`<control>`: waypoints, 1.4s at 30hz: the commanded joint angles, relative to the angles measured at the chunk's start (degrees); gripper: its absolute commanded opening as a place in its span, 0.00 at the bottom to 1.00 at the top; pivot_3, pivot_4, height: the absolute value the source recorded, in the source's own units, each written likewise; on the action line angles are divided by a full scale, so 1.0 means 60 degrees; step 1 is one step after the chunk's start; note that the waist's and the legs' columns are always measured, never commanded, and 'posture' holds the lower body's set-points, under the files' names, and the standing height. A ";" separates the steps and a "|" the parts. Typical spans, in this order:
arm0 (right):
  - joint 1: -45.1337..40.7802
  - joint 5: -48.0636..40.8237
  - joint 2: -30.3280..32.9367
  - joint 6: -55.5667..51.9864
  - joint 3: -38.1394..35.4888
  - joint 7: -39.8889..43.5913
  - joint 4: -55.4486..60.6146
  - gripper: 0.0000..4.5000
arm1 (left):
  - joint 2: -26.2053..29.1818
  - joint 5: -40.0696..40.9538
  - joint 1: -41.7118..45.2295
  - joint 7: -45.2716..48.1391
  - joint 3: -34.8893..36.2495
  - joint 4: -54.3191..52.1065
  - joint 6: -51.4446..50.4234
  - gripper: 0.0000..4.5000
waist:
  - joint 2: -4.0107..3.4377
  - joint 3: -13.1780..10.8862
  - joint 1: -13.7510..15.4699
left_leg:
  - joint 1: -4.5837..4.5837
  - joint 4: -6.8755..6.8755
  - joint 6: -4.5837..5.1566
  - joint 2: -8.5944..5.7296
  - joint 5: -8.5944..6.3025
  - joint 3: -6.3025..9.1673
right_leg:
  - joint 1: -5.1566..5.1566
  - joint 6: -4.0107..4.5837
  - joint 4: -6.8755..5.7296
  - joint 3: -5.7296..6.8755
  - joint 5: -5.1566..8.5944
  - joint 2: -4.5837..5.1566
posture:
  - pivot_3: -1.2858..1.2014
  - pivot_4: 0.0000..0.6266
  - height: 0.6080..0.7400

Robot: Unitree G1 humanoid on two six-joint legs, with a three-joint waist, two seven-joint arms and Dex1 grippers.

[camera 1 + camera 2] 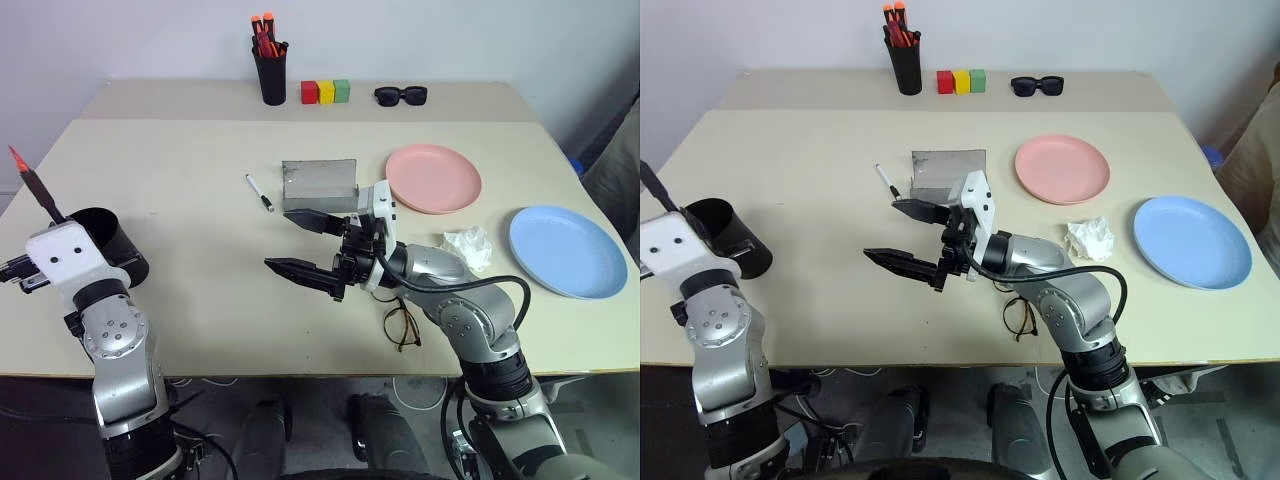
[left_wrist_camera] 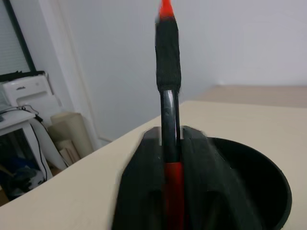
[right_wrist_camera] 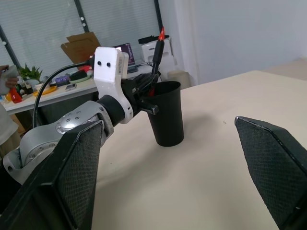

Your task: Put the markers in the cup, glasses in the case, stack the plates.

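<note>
Your left hand (image 2: 170, 158) is closed round the red marker (image 2: 168, 72): a thin glossy shaft with a matt black end and red tip, standing nearly upright. It sits just above the cup (image 1: 105, 245), a plain black tapered plastic one at the left edge of the worktop (image 1: 180, 200). The marker's lower part runs down between the fingers (image 2: 144, 182) at the cup's rim.

Your right hand (image 1: 300, 245) is at mid-worktop, pointing left and roughly level. Its two textured black fingers are spread wide and hold nothing.

The white marker (image 1: 260, 192) with black cap lies flat on the far side of that hand, just left of the case (image 1: 320, 185). The case is a grey hard shell, boxy, lid up.

The wire-framed glasses (image 1: 402, 325) lie close to the near edge, partly under your right forearm.

The pink plate (image 1: 433, 178) is right of the case. The larger light blue plate (image 1: 567, 250) is near the right edge, well apart from the pink one. A crumpled white wad (image 1: 467, 247) sits between them.

The widest bare stretch of worktop lies between the cup and the case.

At the far edge stand a tall black pen holder (image 1: 271, 75), three coloured blocks (image 1: 326, 92) and dark sunglasses (image 1: 401, 95).
</note>
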State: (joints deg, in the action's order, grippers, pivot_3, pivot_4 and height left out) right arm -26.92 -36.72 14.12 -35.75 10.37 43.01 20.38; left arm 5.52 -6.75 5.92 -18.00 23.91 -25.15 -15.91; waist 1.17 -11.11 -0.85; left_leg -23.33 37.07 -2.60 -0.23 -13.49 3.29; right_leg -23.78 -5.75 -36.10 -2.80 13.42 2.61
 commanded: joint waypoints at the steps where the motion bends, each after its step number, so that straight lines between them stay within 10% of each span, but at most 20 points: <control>1: 0.0016 -0.0072 -0.0051 0.0154 -0.0018 -0.0031 0.0363 1.00 | -0.0001 0.0010 0.0067 -0.0074 0.0041 -0.0116 0.0116 0.60 | 0.0000 0.0000 0.0003 | 0.0000 0.0000 0.0000 0.0000 0.0000 -0.0001 | 0.0000 0.0000 0.0000 0.0000 0.0000 0.0001 | 0.52 0.24 1.00; 3: 0.0010 -0.0070 -0.0057 0.0157 -0.0010 -0.0031 0.0357 1.00 | -0.0015 -0.0001 0.0081 -0.0100 0.0042 -0.0110 0.0107 0.81 | 0.0000 0.0000 0.0003 | 0.0000 0.0000 0.0000 0.0000 0.0000 -0.0001 | 0.0000 0.0001 0.0000 -0.0001 0.0000 0.0000 | 0.52 0.24 1.00; 16: -0.0118 -0.0078 -0.0076 0.0175 -0.0142 -0.0114 0.0307 1.00 | 0.0631 0.0256 0.1493 0.0513 -0.0347 -0.0463 0.0117 0.81 | 0.0001 -0.0001 0.0022 | -0.0005 0.0002 0.0000 0.0000 0.0000 0.0003 | 0.0000 0.0001 0.0002 0.0004 0.0001 0.0000 | 0.52 0.24 1.00; 22: -0.0365 -0.0265 0.0063 0.0129 -0.0891 -0.0444 0.0052 1.00 | 0.0843 0.0912 0.3926 0.1876 -0.2003 -0.0002 -0.2664 0.81 | 0.0003 -0.0002 0.0023 | -0.0009 0.0007 0.0000 -0.0007 0.0000 0.0001 | 0.0005 -0.0024 0.0012 0.0005 -0.0012 0.0002 | 0.52 0.24 1.00; 31: -0.0269 0.0125 0.0631 0.0279 -0.1278 -0.0548 0.0025 1.00 | -0.0993 0.0881 0.6849 0.0231 -0.1697 0.4183 -0.7039 1.00 | 0.0002 -0.0008 -0.0051 | -0.0010 -0.0006 0.0004 -0.0003 -0.0001 0.0012 | -0.0012 -0.0038 0.0000 0.0007 -0.0013 -0.0013 | 0.52 0.24 1.00; 42: 0.1110 0.0602 0.1811 0.0603 -0.1486 -0.0497 0.0727 1.00 | -0.0769 0.1830 1.0162 -0.1119 0.0070 1.1316 -0.4993 1.00 | 0.0009 -0.0013 -0.0008 | -0.0020 -0.0013 0.0003 -0.0016 -0.0001 0.0006 | -0.0020 -0.0051 0.0006 0.0005 -0.0007 0.0004 | 0.52 0.24 1.00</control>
State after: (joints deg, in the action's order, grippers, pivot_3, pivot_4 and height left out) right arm -19.94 -32.77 24.56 -33.44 2.68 39.97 21.43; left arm 0.36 3.35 64.15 -24.24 24.03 40.27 -48.40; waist 1.23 -11.19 -0.90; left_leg -23.45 36.98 -2.58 -0.32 -13.50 3.32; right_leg -23.92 -6.05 -36.07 -2.77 13.37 2.63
